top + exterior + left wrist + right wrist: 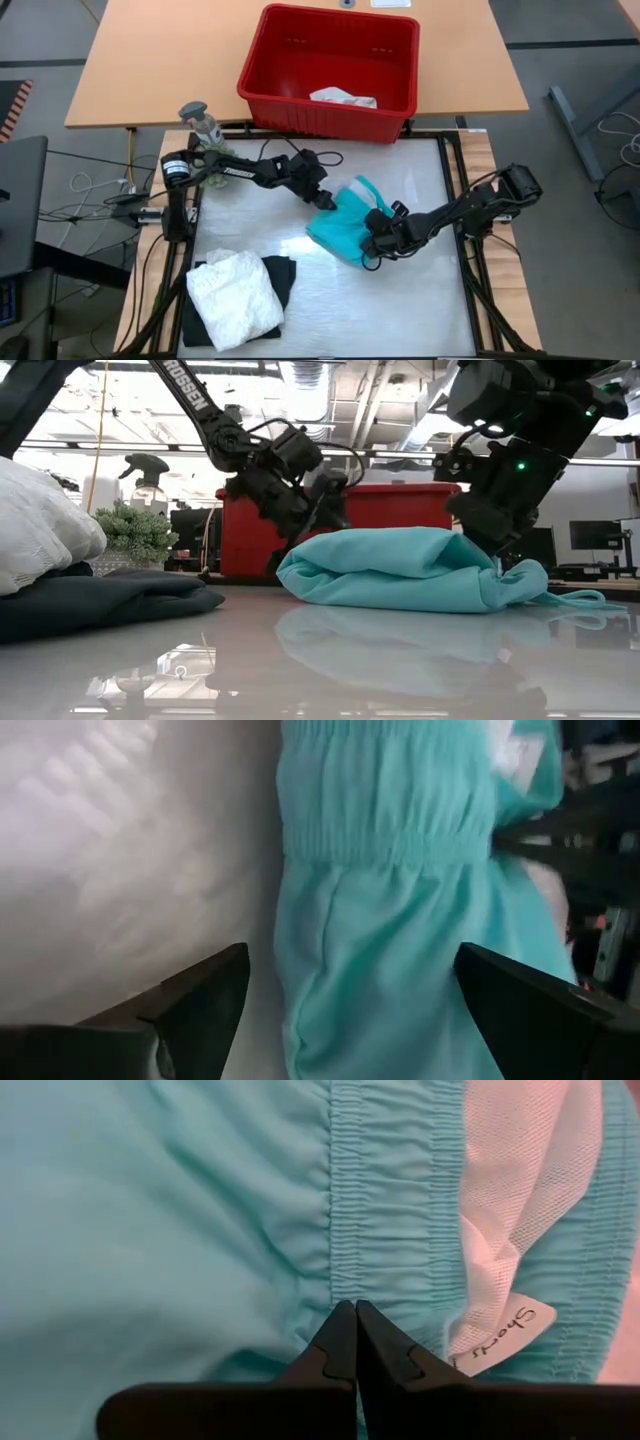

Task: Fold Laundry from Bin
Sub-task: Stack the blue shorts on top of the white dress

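The teal garment [340, 232] lies bunched on the table's middle, its elastic waistband and white mesh lining showing in the right wrist view. My right gripper [350, 1315] is shut on it at its right end [485, 540]. My left gripper [365, 1010] is open at the garment's far left end [325, 200]. Its two fingers stand on either side of the teal cloth [380, 870], and I see no touch. The red bin [330, 70] stands beyond the table's far edge with a white cloth [343, 97] inside. My right gripper pinches a thin gather of the teal cloth right beside the elastic waistband [345, 1280] between its shut fingertips. It comes slanting down from the table's right side. Creases run toward the tips. The garment lies on the table, slack.
A folded white lacy garment [235, 300] rests on a black one [280, 275] at the near left corner. A spray bottle [200, 120] and a small green plant [135, 530] stand at the far left. Black frame rails [455, 180] run along the table's sides.
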